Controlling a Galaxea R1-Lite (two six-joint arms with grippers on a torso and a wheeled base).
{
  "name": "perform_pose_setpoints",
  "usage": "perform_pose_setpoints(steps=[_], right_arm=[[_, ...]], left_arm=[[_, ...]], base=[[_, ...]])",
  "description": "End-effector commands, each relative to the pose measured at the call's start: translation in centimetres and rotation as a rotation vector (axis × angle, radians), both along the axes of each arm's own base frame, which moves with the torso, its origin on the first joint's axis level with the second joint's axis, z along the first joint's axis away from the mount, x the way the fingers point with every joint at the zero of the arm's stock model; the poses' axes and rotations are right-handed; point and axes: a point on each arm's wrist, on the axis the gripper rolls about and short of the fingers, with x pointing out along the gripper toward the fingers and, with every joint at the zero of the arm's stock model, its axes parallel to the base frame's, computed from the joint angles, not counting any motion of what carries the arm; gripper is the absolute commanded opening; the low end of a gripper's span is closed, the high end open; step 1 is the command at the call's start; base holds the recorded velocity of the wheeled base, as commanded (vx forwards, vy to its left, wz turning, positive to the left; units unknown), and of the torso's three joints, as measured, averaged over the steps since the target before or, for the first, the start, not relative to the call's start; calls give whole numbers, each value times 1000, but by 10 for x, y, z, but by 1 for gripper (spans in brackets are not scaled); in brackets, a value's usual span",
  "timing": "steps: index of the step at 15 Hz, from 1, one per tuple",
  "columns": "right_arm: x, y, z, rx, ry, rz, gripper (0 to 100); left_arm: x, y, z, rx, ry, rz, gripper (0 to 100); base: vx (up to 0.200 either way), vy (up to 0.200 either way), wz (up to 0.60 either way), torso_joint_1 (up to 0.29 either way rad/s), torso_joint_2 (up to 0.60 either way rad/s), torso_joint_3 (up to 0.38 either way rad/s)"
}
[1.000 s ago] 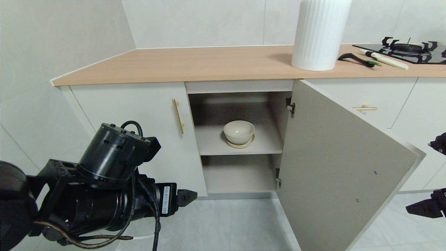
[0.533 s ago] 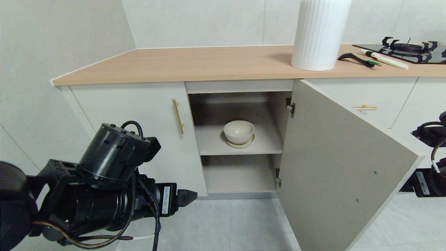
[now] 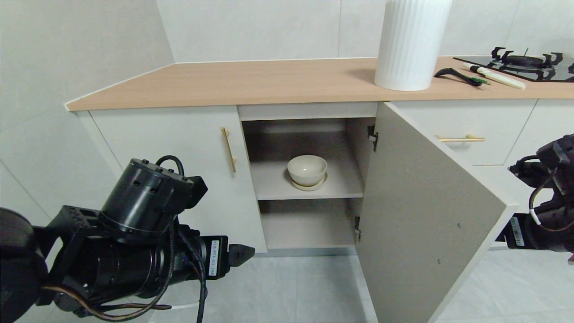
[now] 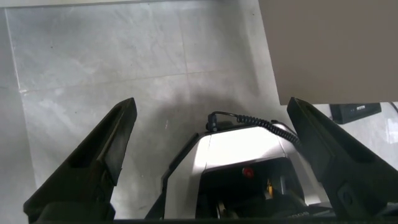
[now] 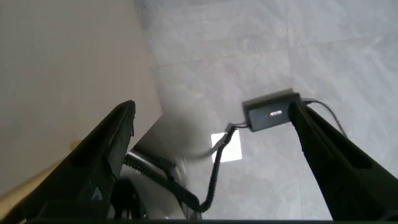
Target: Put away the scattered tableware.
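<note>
Left pincer (image 4: 210, 106) has its two dark fingers spread wide apart with nothing between them, above the grey tiled floor (image 4: 124, 50). In the head view its arm lies low at about 8 o'clock, in front of the closed cabinet door with the gold handle (image 3: 228, 149).

The right pincer (image 5: 211, 109) is likewise spread apart and empty over the floor, with the pale face of the open door (image 5: 62, 74) beside it. In the head view the right arm sits at about 4 o'clock, just past the free edge of that door. Whether it touches the door cannot be told.

The bowl (image 3: 307, 169), cream-coloured and upright, stands on a saucer (image 3: 309, 186) on the upper shelf (image 3: 273, 181) of the open cabinet, near the middle of the head view. The lower shelf (image 3: 305, 224) lies beneath it.

On the wooden bench (image 3: 251, 83), at about 1 o'clock, stands a tall ribbed white vessel (image 3: 410, 45). Toward 2 o'clock lie a black-handled utensil (image 3: 457, 76) and a white-handled one (image 3: 493, 77), near a black stove (image 3: 524, 63).
</note>
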Motion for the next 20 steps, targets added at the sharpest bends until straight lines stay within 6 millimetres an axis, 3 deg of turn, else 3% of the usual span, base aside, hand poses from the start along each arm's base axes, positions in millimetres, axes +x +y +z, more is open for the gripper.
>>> perform_pose_setpoints(steps=[1,12,15,16,20], right_arm=[[-1,16,-3,21,11,46,100],[15,79,-22,156,-90,154,100],[25,96,-28,178,-117,206,100],[28,113,-33,196,-129,262,100],[50,135,-27,172,-169,343,100]], left_arm=[[0,0,0,0,-1,1,100],[-1,1,2,-5,-8,1,100],[-2,2,4,-8,-16,3,100],[-3,2,6,-11,-21,3,100],[-8,6,14,-32,-53,3,100]], base=[[0,0,0,0,0,0],[0,0,0,0,0,0],[0,0,0,0,0,0],[0,0,0,0,0,0],[0,0,0,0,0,0]])
